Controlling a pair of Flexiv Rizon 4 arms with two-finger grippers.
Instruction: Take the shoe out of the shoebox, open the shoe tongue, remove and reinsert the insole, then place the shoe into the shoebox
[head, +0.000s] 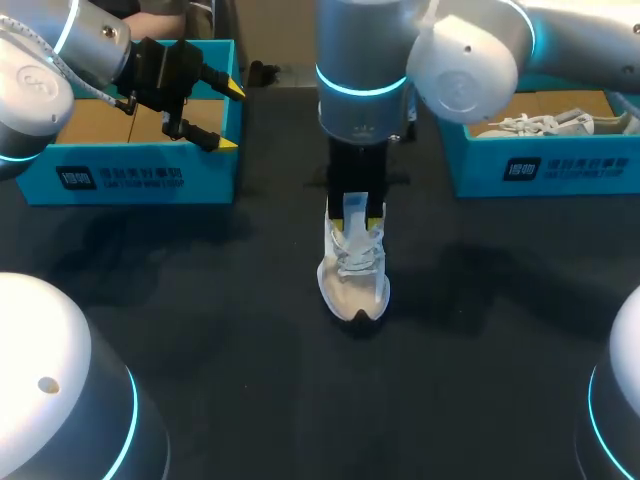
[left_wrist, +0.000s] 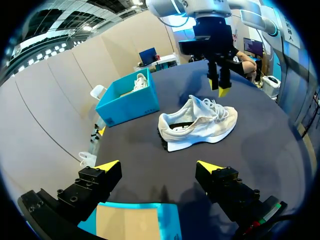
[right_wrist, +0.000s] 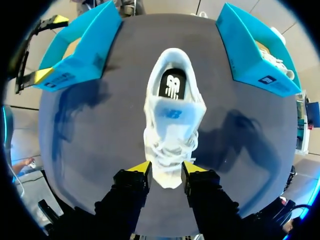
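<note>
1. Under the sneaker (head: 352, 280) lies the dark table (head: 250, 380), a flat stand for its sole.
2. Flanking the sneaker's heel end, the left shoebox (head: 130, 180) and right shoebox (head: 545, 170) sit back, leaving working room, I judge.
3. The sneaker stands upright, its long axis running away from the robot, toe towards the robot.
4. Just above the sneaker's laces hangs the right gripper (right_wrist: 165, 169), fingers partly open and closing, seemingly lined up for the tongue (right_wrist: 170, 112).
5. Well left of the sneaker, the left gripper (left_wrist: 157, 166) is spread and empty, likely parked.
</note>
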